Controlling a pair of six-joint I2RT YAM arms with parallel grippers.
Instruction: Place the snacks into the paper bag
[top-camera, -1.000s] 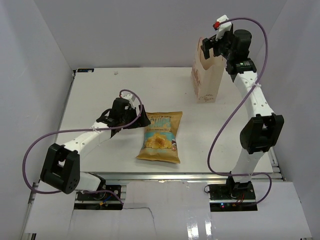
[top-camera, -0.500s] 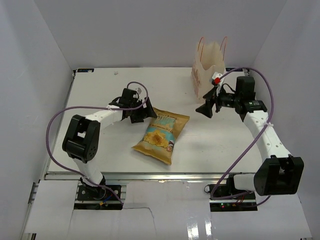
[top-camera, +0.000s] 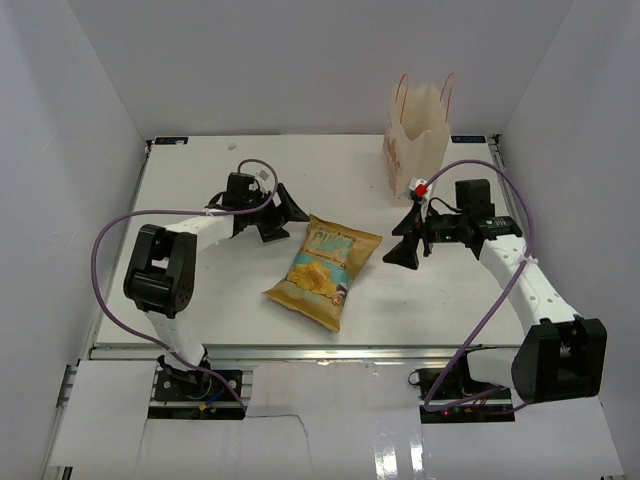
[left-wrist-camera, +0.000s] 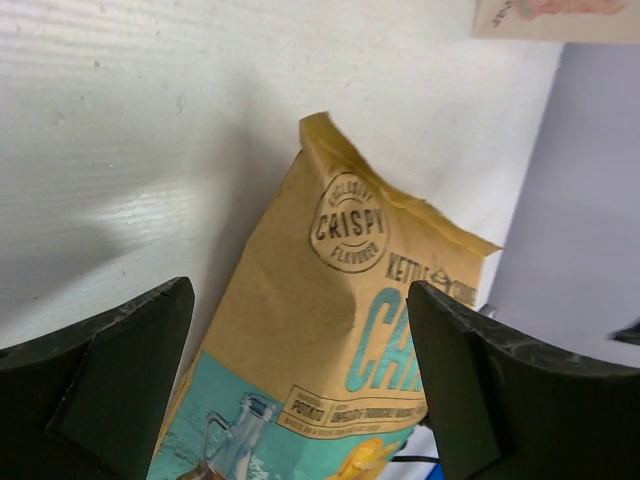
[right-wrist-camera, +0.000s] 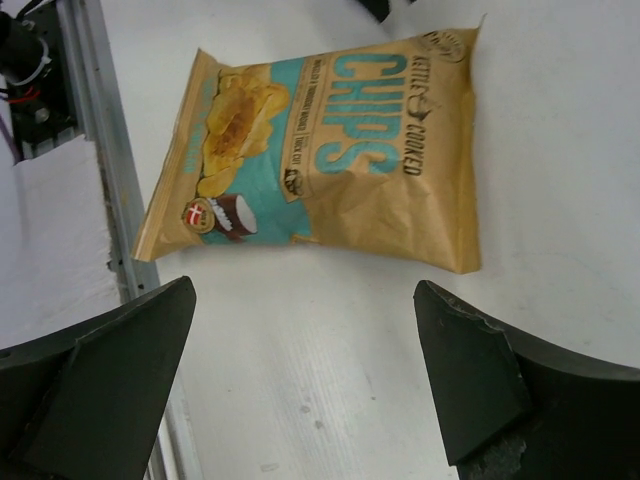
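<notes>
A yellow-and-blue chips bag lies flat and skewed in the middle of the white table. It also shows in the left wrist view and the right wrist view. My left gripper is open and empty, just left of the bag's far corner, low over the table. My right gripper is open and empty, to the right of the chips bag and apart from it. The cream paper bag with red loop handles stands upright at the back right. No small packets are in view.
White walls close in the table on the left, back and right. The metal rail of the table's near edge runs just in front of the chips bag. Purple cables loop from both arms.
My right arm came down from over the paper bag to well above the table beside the chips bag. My left gripper moved back. The chips bag turned slightly.
</notes>
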